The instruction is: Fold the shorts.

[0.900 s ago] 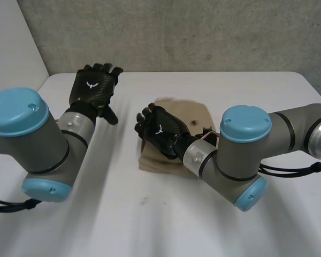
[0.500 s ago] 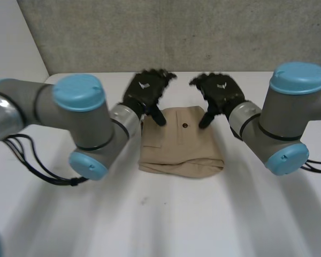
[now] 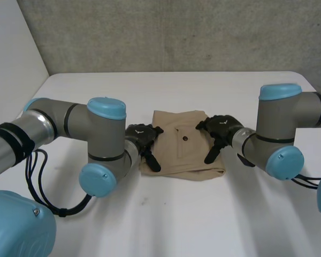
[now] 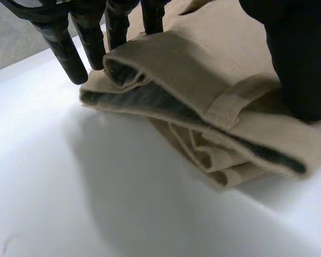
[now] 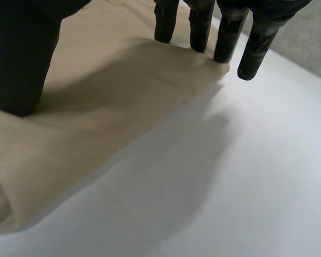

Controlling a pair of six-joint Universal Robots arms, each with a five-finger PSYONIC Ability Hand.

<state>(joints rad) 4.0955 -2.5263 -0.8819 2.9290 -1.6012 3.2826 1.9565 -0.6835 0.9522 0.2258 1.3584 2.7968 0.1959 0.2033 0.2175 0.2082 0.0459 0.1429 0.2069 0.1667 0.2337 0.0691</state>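
The tan shorts (image 3: 183,145) lie folded into a thick pad in the middle of the white table (image 3: 166,214), with a button and a pocket seam on top. My left hand (image 3: 142,135) is down at the pad's left edge. Its straight fingers (image 4: 64,45) touch the folded layers (image 4: 203,80) and its thumb (image 4: 299,64) rests on top. At the pad's right edge is my right hand (image 3: 220,127), whose straight fingertips (image 5: 224,40) sit on the cloth's edge (image 5: 107,91) while the thumb (image 5: 21,59) presses on top. Neither hand grips the cloth.
A grey wall (image 3: 166,32) runs behind the table's far edge. Bare white tabletop stretches in front of the shorts and to both sides. Both forearms lie low over the table beside the pad.
Both hands have come down from above the far edge of the shorts to its left and right side edges and now rest on the cloth. The shorts have shifted a little toward the front of the table.
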